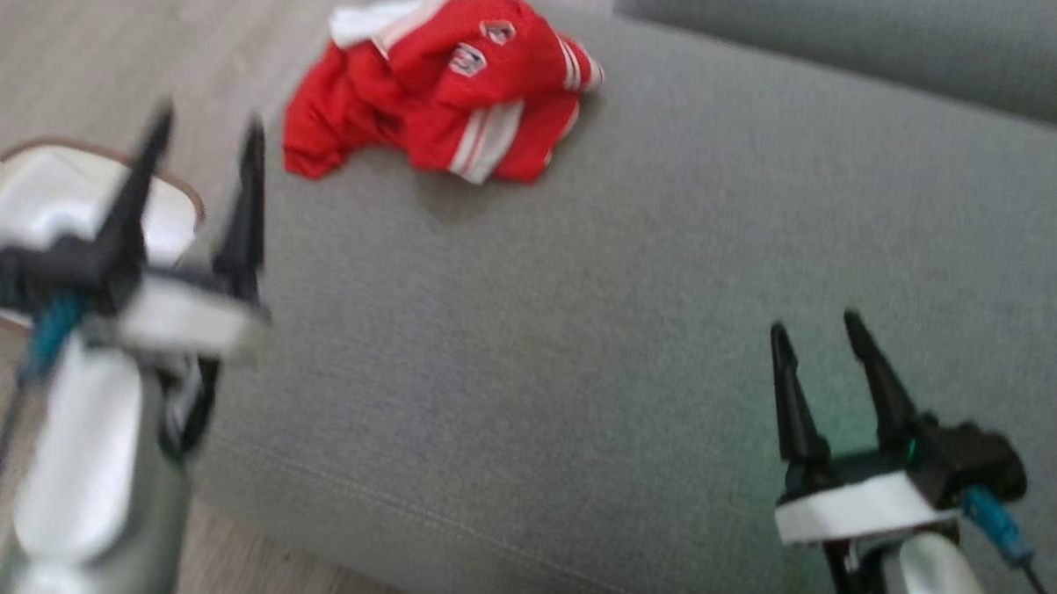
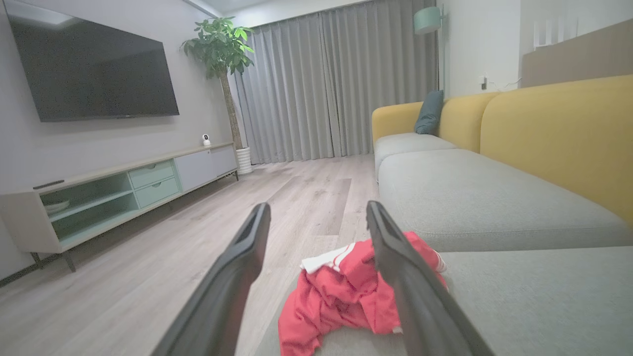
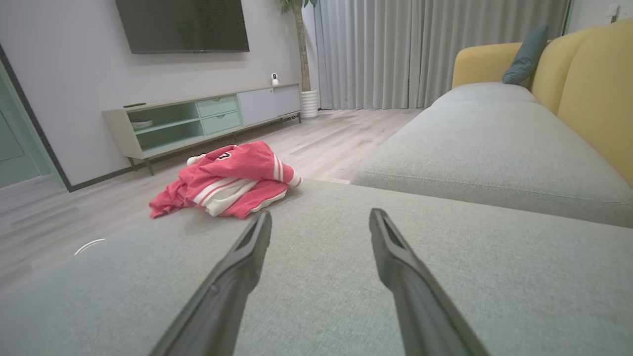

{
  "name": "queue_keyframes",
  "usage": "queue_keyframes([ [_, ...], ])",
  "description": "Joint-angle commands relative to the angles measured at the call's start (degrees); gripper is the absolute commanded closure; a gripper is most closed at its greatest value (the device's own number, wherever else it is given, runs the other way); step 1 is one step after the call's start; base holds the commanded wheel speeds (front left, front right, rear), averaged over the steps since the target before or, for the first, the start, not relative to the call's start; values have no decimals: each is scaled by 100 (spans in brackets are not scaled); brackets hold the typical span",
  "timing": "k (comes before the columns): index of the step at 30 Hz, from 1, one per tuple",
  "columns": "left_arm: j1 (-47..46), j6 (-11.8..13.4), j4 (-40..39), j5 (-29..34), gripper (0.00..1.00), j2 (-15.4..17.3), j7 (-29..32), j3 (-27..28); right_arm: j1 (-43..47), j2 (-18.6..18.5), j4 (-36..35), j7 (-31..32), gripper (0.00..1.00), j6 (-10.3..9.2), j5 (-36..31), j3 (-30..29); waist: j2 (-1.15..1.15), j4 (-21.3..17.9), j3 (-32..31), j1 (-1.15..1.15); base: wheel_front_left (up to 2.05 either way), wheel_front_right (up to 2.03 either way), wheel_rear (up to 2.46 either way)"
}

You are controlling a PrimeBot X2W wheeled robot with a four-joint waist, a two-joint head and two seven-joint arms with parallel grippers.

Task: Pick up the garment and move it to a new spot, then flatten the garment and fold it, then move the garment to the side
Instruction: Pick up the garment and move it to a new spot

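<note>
2 wide, empty grippers, ready for pickup: my left gripper [image 1: 207, 123] points at the crumpled red garment [image 1: 439, 92] at the floor-side edge of the sofa cushion [image 1: 669, 293]; my right gripper [image 1: 814, 325] hovers well apart.

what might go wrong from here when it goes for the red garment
1. The red garment lies bunched at the edge of the seat cushion, and part of it seems to overhang the floor. A nudge from the open left gripper could slide it off.
2. It is crumpled in layers, so a pinch may catch only one fold.
3. The right gripper, also open, is well away from it, so a two-handed grasp needs a long reach.
</note>
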Motion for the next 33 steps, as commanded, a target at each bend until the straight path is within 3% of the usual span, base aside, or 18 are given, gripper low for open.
queue_keyframes([
  [1,-521,-43,-49,1,0,222,76,106,-335,-40,-247,-63,0,43,-84,84,0,-239,524,0,0,0,0],
  [8,-2198,-161,819,-424,0,739,1000,-398,-701,-40,-693,-62,0,43,-455,-24,0,-534,1481,0,0,0,0],
  [17,-3154,-168,1809,-1782,0,1267,1662,-1443,-878,-40,-1061,61,0,43,-788,-198,0,-831,2172,0,0,0,0],
  [28,-3691,-168,2873,-2458,0,1379,1437,-1718,-896,-40,-1402,136,0,43,-900,-208,0,-1037,2621,0,0,0,0],
  [30,-3764,-169,3067,-2498,58,1360,1282,-1734,-895,-40,-1413,131,0,43,-896,-208,0,-1069,2640,0,0,0,0],
  [31,-3790,-169,3158,-2513,92,1348,1212,-1755,-896,-40,-1415,125,0,43,-892,-225,0,-1084,2639,0,0,0,0],
  [32,-3816,-169,3235,-2523,100,1344,1143,-1785,-899,-40,-1414,119,0,43,-890,-238,0,-1098,2635,0,0,0,0],
  [33,-3844,-169,3309,-2518,100,1351,1040,-1801,-903,-40,-1406,112,0,43,-883,-248,0,-1111,2620,0,0,0,0],
])
